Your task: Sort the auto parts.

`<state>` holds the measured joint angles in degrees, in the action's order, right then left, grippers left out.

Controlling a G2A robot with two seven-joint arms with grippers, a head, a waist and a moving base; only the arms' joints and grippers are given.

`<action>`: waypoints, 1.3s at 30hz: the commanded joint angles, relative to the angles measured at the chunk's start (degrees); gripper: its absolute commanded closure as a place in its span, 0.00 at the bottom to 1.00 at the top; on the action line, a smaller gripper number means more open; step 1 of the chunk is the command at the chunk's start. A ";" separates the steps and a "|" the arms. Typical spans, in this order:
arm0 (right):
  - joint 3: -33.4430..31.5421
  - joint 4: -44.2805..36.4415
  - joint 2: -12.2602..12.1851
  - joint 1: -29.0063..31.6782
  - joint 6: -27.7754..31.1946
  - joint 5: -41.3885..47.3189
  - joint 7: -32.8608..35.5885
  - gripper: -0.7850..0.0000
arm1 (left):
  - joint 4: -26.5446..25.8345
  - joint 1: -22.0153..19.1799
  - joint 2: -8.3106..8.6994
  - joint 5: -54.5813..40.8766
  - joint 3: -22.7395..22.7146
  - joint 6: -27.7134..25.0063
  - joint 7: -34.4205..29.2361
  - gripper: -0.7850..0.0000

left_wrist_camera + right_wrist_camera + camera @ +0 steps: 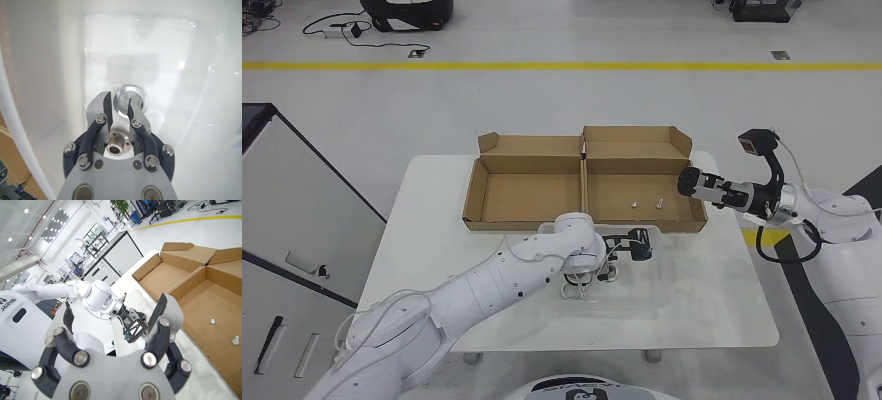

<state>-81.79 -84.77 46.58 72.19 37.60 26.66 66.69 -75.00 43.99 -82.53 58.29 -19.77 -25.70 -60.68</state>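
Steel ring [130,88] in the clear tray [170,47], its wall between the parted jaws of my left claw [118,97], nothing gripped yet.
Closing off-centre could, I judge, tip or squirt it away, or knock the flanged bushing [114,148] under my palm. Further right, my right claw [115,306] hangs spread wide at the cardboard box [642,185] end, high enough to clear it.
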 commanded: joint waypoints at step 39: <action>0.00 0.00 0.00 0.00 0.00 0.00 0.00 0.00 | -0.57 0.71 -0.74 0.05 -4.76 -4.13 -0.05 1.00</action>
<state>-81.79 -84.77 46.58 72.19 37.60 26.66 66.69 -74.52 44.46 -83.65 58.52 -23.82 -29.32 -60.63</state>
